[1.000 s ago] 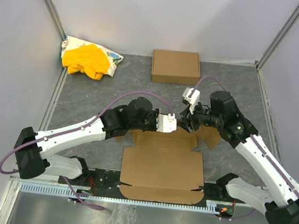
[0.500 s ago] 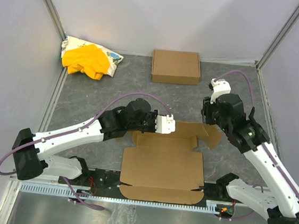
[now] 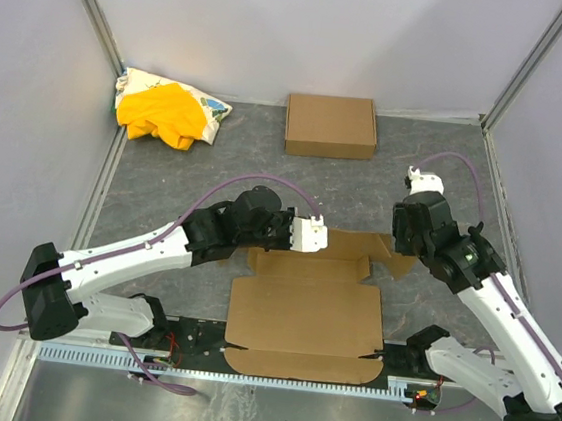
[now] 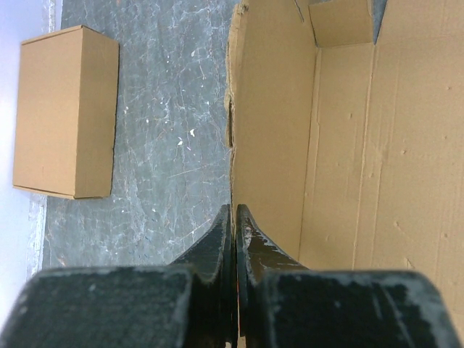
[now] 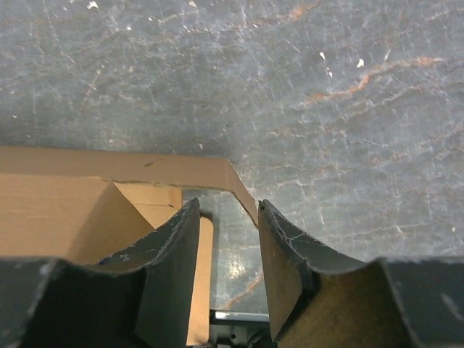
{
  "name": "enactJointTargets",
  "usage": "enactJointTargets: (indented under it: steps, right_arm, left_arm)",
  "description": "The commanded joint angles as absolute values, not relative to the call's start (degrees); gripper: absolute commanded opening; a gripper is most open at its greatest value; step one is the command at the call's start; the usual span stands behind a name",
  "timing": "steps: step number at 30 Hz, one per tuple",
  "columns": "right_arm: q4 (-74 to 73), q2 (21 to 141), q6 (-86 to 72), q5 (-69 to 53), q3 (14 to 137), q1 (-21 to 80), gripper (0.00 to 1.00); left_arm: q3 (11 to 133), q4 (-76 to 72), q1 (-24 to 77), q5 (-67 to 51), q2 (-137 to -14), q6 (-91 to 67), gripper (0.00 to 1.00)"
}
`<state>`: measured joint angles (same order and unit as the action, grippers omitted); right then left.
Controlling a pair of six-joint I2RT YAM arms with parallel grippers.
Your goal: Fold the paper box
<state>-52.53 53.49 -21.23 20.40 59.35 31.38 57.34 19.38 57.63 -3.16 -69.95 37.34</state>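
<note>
**Far wall pinched up, right side flap next**

The paper box [image 3: 305,314] lies mostly flat at the near middle of the table, with its far panel lifted. The left gripper [image 4: 233,214] is clamped tight on that panel's top edge. The right gripper [image 5: 226,206] hangs over the far right flap with its jaws part-way apart; the flap's corner sits at the gap and nothing looks gripped. A good move, I judge, is to steady the wall on its crease while the right gripper takes the flap near its fold and swings it gently inward.
</note>
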Motion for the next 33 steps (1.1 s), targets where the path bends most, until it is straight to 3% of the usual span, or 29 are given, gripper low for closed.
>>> enactJointTargets:
  steps: [1, 10, 18, 21, 26, 30, 33]
  right_arm:
    - [-56.03, 50.11, -22.28, 23.76, 58.36, 31.17, 0.47]
    - [-54.82, 50.87, -20.32, 22.87, 56.58, 30.85, 0.55]
    - [-52.56, 54.63, -20.83, 21.56, 54.87, 30.48, 0.51]
    - [-51.98, 55.02, -21.05, 21.57, 54.51, 29.71, 0.43]
    - [-52.86, 55.26, -21.7, 20.3, 54.67, 28.28, 0.22]
    - [-53.17, 54.51, -21.75, 19.1, 53.96, 27.58, 0.04]
    - [-53.2, 54.72, -21.52, 17.33, 53.52, 27.0, 0.01]
  left_arm:
    - [56.81, 21.34, 57.68, -4.38, -69.95, 34.42, 0.03]
    - [57.04, 21.71, 57.72, -4.04, -70.13, 34.98, 0.03]
    - [57.17, 21.88, 57.7, -4.92, -70.33, 34.46, 0.03]
    - [57.22, 21.29, 57.66, -5.08, -70.01, 33.88, 0.06]
    - [58.49, 20.23, 57.74, -6.86, -69.94, 30.76, 0.18]
    - [60.08, 18.84, 57.7, -8.39, -69.82, 26.44, 0.35]
    - [61.45, 16.17, 57.74, -8.28, -69.08, 21.96, 0.42]
